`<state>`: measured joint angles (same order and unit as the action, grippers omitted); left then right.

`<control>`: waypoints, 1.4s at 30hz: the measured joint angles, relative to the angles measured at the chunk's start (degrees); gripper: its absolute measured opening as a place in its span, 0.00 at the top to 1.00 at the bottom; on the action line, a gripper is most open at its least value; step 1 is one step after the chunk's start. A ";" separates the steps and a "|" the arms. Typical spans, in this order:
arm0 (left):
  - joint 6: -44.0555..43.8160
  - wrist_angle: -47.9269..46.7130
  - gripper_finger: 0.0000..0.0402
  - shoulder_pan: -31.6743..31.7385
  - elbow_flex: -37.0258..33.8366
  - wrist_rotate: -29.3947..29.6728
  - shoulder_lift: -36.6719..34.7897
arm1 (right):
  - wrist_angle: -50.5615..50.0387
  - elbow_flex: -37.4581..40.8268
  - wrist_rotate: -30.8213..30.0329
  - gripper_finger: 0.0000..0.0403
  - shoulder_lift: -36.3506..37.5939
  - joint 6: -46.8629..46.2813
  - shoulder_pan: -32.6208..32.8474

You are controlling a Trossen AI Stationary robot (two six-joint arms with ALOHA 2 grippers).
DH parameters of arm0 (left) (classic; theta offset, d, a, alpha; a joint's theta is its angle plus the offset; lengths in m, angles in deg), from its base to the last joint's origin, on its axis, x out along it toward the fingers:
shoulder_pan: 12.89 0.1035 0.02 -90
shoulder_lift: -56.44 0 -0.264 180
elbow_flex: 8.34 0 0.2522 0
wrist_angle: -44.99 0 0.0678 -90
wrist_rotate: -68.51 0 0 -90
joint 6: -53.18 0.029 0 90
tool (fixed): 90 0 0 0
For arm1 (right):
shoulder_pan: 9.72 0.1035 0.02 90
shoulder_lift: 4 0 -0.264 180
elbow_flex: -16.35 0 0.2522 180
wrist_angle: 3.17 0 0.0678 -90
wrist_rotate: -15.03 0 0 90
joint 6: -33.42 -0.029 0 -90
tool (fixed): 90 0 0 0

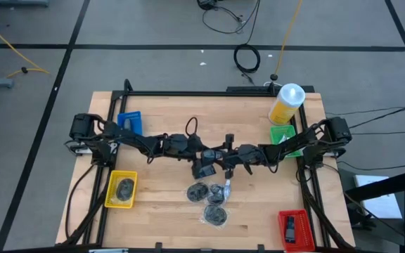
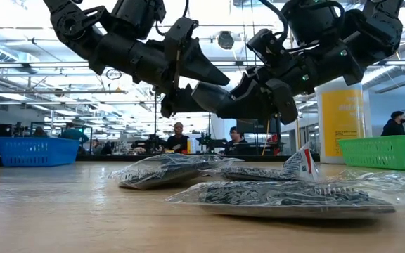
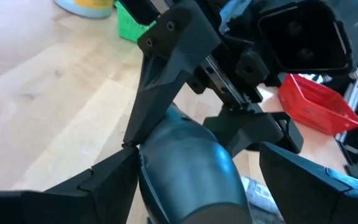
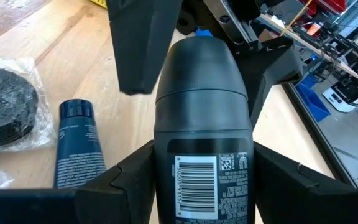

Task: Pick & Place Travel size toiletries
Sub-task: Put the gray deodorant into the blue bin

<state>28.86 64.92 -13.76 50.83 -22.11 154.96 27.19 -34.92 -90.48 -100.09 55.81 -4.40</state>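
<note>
Both arms meet over the middle of the table point(image 1: 160, 105), above a cluster of clear bags point(image 1: 208, 200) holding round dark bundles. A dark bottle point(image 4: 202, 130) with a barcode label sits between the fingers of the right gripper point(image 4: 201, 177), which close on its sides, while the left gripper point(image 3: 191, 171) has its fingers spread on either side of the bottle's rounded cap end; whether they press on it cannot be told. A small dark blue tube point(image 4: 78, 143) lies on the wood just beside one bagged bundle. Around the table stand a yellow bin point(image 1: 120, 190), a blue bin point(image 1: 129, 121), a green bin point(image 1: 284, 135) and a red bin point(image 1: 294, 228).
</note>
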 joint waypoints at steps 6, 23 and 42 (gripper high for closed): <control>3.19 0.46 0.25 -0.70 0.00 5.97 0.01 | 1.19 0.00 -0.39 0.49 0.00 -0.51 -0.02; 6.48 0.59 0.42 -1.57 0.00 9.73 0.03 | 1.56 -0.02 -1.18 0.49 0.04 -0.48 0.02; 8.91 0.90 0.51 -2.85 -0.04 10.15 0.05 | 0.50 -0.02 -0.76 0.40 -0.01 -0.34 0.04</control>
<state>37.78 65.82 -16.61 50.79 -11.97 155.00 27.69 -34.95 -91.24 -100.10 55.47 -4.36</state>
